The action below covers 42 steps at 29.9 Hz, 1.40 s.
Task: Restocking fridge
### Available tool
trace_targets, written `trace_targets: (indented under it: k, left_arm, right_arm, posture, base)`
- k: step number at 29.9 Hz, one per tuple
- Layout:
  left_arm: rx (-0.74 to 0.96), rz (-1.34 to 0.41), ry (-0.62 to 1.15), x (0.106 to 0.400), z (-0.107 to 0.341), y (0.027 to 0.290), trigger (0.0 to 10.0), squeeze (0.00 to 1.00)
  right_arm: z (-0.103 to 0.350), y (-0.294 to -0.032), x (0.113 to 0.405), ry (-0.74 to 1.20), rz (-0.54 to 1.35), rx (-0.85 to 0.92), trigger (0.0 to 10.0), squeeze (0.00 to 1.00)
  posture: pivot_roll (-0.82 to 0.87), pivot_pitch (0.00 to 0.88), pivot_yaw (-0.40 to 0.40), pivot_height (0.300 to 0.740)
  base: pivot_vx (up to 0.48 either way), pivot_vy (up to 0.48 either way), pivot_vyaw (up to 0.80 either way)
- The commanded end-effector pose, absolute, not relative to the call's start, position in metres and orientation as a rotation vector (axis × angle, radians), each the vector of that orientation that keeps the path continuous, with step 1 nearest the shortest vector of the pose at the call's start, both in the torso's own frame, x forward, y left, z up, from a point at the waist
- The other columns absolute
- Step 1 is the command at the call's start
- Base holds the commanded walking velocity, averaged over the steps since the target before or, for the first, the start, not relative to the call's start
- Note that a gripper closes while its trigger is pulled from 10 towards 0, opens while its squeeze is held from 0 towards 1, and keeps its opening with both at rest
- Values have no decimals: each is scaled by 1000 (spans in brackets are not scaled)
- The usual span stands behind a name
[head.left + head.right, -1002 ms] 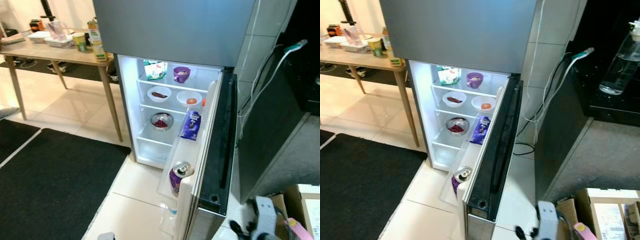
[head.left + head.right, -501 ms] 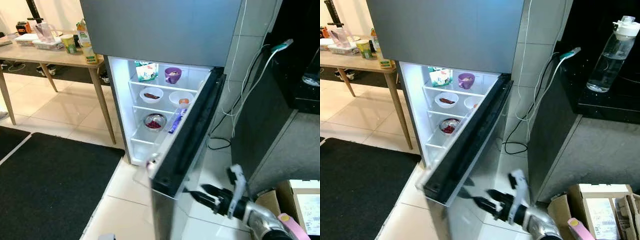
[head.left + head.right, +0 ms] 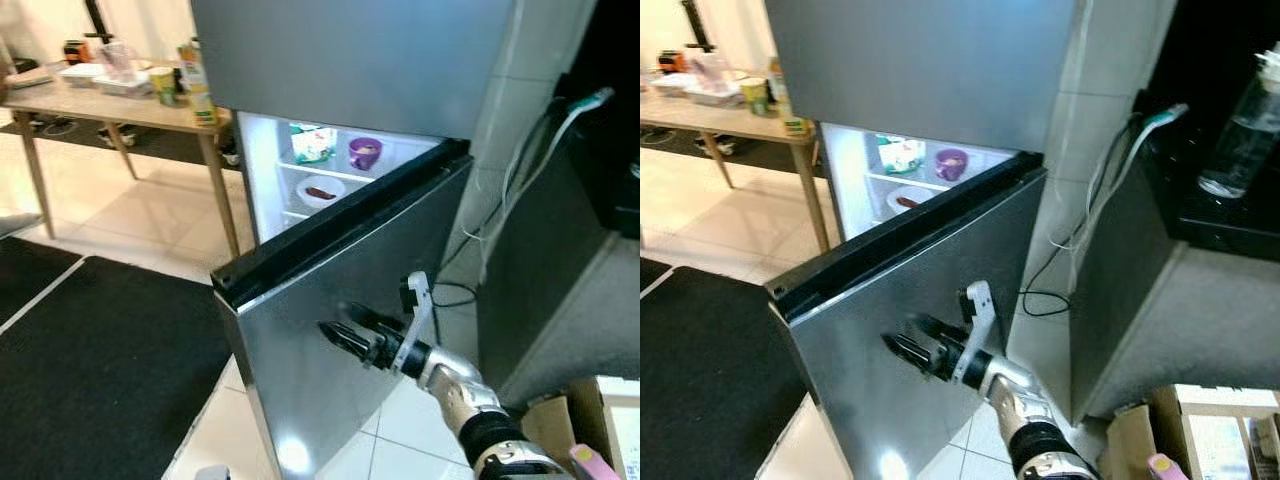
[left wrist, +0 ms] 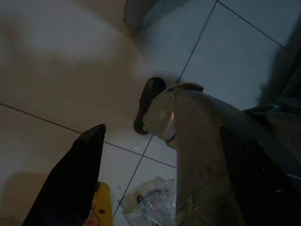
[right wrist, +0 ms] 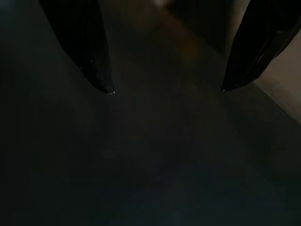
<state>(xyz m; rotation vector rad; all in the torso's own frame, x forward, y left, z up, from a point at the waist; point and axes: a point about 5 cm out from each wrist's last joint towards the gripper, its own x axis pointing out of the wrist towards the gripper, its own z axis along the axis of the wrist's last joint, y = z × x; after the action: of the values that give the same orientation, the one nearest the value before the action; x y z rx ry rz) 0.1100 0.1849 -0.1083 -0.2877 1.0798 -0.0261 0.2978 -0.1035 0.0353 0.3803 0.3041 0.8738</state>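
Two spread fingers of the right gripper point(image 3: 345, 333) are pressing the fridge door point(image 3: 330, 330) at frame centre; pushing off-centre risks slipping. Left gripper point(image 4: 155, 155) is hanging wide open.

Steel fridge point(image 3: 350, 60), lower door point(image 3: 330, 330) half shut, lit shelves showing bowls point(image 3: 318, 190) at 12 o'clock.
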Motion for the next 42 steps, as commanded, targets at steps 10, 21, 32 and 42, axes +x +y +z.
trace_targets:
  k: [10,21,32,42]
  left_arm:
    - [-298,-30,1112,102,-111,179,10000,0]
    - [-291,-31,1106,105,-111,179,10000,0]
    - [-272,-18,1107,105,-110,185,10000,0]
    - [-273,-23,1100,107,-110,185,10000,0]
  right_arm:
    - [-48,-191,231,813,410,19,10000,0]
    - [-78,-224,177,1039,223,-114,10000,0]
    - [-90,-235,147,1132,125,-164,10000,0]
    - [-94,-240,134,1175,108,-214,10000,0]
  posture:
    - [-61,0,-29,740]
    - [-59,0,-25,740]
    - [-63,0,-16,740]
    - [-63,0,-21,740]
  base:
    - [0,0,670]
    - [0,0,739]
    - [0,0,673]
    - [0,0,0]
